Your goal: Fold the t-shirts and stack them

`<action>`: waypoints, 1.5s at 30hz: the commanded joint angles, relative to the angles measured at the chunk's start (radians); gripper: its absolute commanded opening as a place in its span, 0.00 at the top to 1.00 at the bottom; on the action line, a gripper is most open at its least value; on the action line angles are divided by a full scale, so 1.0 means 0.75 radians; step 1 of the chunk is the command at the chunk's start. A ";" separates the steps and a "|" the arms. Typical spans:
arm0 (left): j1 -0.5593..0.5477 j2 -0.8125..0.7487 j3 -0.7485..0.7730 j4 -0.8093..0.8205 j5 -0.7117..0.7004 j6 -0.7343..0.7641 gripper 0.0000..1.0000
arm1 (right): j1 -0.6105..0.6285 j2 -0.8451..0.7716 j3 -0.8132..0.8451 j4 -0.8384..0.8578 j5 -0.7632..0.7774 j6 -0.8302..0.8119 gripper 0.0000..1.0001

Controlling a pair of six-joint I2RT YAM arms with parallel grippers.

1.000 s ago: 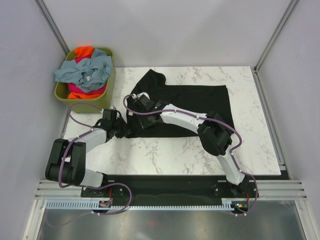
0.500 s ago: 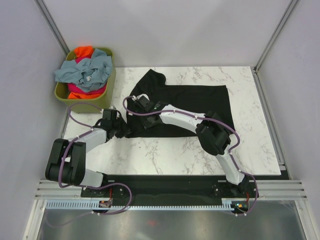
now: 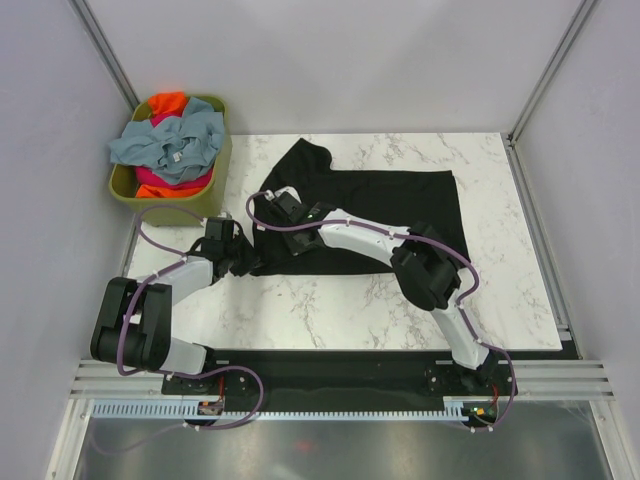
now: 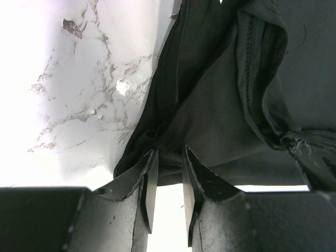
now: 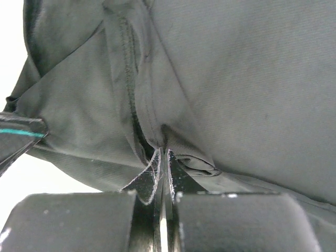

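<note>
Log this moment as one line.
stage: gripping to fold | left gripper: pinching black t-shirt edge | right gripper: shut on same shirt | remaining shirts: heaped in green basket

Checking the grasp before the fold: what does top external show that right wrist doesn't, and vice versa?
Top external only: the whole black t-shirt spread on the marble table, the left gripper at its near-left edge, and the green basket holding a grey-blue shirt, an orange shirt and a pink shirt.
Right wrist only: the right gripper shut on a pinched fold of the fabric, beside a stitched seam.
Both: the black t-shirt, with the right gripper at its left end.
</note>
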 commanded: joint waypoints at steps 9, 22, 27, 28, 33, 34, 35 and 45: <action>0.009 0.023 -0.027 -0.020 -0.079 0.057 0.68 | -0.209 0.101 0.187 -0.037 0.098 0.114 1.00; 0.009 0.029 -0.003 -0.052 -0.064 0.050 0.62 | -0.334 0.099 0.263 -0.035 -0.015 0.124 0.09; 0.007 -0.039 0.077 -0.148 -0.066 0.063 0.43 | -0.436 -0.095 0.124 -0.026 -0.001 0.097 0.07; 0.007 -0.055 0.093 -0.179 -0.078 0.077 0.39 | -0.459 -0.144 0.021 -0.018 0.001 0.099 0.06; 0.005 -0.198 0.208 -0.326 -0.156 0.110 0.27 | -0.694 -0.596 -0.474 0.135 -0.025 0.140 0.04; 0.001 -0.217 0.218 -0.330 -0.162 0.106 0.27 | -0.735 -0.661 -0.649 0.168 -0.053 0.158 0.03; -0.005 -0.231 0.224 -0.332 -0.167 0.102 0.27 | -0.820 -0.767 -0.728 0.223 -0.096 0.167 0.03; -0.140 -0.041 0.267 -0.200 -0.054 0.057 0.28 | -0.966 -0.901 -1.232 0.403 -0.301 0.214 0.04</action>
